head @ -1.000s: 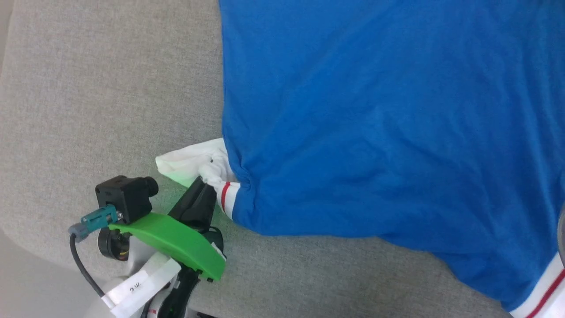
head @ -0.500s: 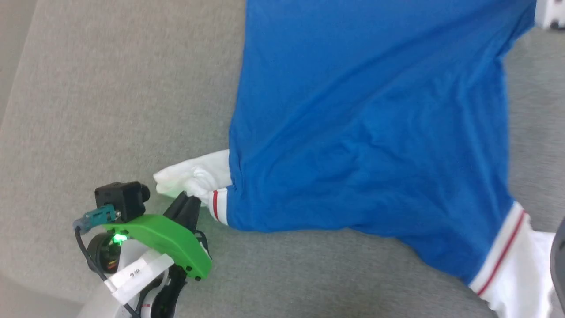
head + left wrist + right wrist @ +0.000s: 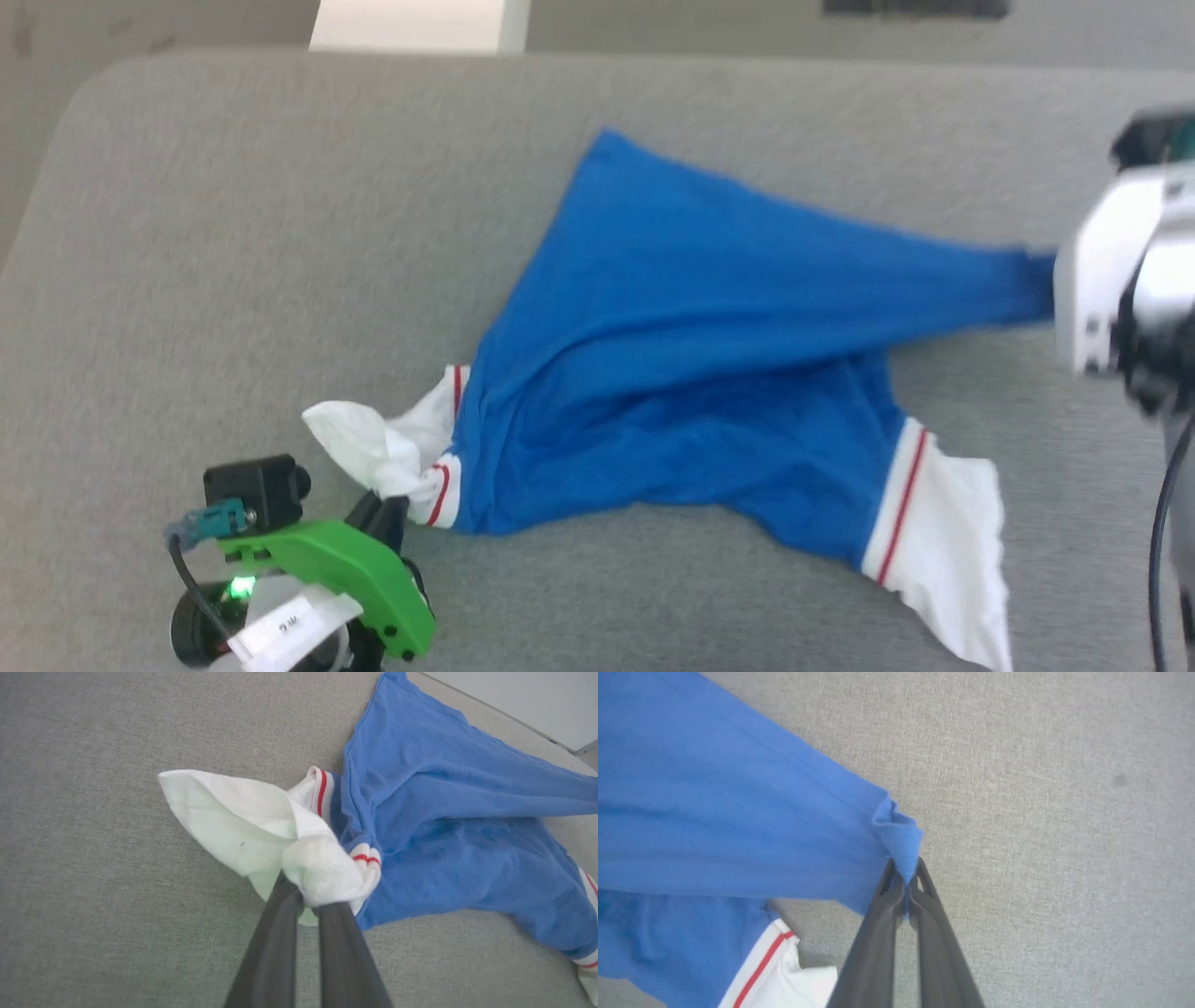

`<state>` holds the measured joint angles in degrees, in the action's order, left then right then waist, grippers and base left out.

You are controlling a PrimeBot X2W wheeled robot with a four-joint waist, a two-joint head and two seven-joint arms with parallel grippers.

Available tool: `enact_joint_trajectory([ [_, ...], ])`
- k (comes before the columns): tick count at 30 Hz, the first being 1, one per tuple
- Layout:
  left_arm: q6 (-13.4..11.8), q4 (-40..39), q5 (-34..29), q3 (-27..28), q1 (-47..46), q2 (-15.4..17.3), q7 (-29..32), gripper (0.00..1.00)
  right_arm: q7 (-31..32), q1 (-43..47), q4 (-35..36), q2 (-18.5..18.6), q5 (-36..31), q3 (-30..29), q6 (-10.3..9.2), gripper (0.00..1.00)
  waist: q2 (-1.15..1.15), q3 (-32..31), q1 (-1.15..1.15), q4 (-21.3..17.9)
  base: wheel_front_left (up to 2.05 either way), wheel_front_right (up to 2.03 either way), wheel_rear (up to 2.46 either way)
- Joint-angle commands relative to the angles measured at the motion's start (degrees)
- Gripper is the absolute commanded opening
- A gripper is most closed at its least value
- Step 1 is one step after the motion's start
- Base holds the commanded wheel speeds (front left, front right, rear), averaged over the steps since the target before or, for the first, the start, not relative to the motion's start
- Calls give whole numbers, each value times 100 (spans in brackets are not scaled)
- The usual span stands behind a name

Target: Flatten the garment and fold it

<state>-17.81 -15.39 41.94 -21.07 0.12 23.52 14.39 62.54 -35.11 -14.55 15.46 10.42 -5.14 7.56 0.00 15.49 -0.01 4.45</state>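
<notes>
step: low over the grey table (image 3: 233, 233), gently pull the bunched garment (image 3: 709, 373), lying mid-table, mostly from the right end | left gripper (image 3: 306, 898) pinches a white sleeve (image 3: 243, 821) near the table's front; right gripper (image 3: 903, 891) pinches a blue corner (image 3: 899, 833) near the table's right side | count: one table, one garment, two grippers, two sleeves

Bright, even, diffuse.
Soft across head view, smeared at right; faint shadows under the garment (image 3: 709, 373).
</notes>
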Motion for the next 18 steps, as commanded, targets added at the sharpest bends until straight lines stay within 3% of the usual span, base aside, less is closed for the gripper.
enact_joint_trajectory([
  [1,-53,-31,27,7,88,44,19,0,17,312,139,18,90,-17,-8,0,0,-640,1,-513,0,0,0],
  [7,-148,-103,45,-33,256,38,70,0,61,1471,641,-107,323,-260,-8,0,0,-927,1,-588,0,0,0],
  [18,-197,-141,62,-119,370,21,118,0,106,3020,879,-806,534,-439,-8,0,0,-1042,1,-502,0,0,0],
])
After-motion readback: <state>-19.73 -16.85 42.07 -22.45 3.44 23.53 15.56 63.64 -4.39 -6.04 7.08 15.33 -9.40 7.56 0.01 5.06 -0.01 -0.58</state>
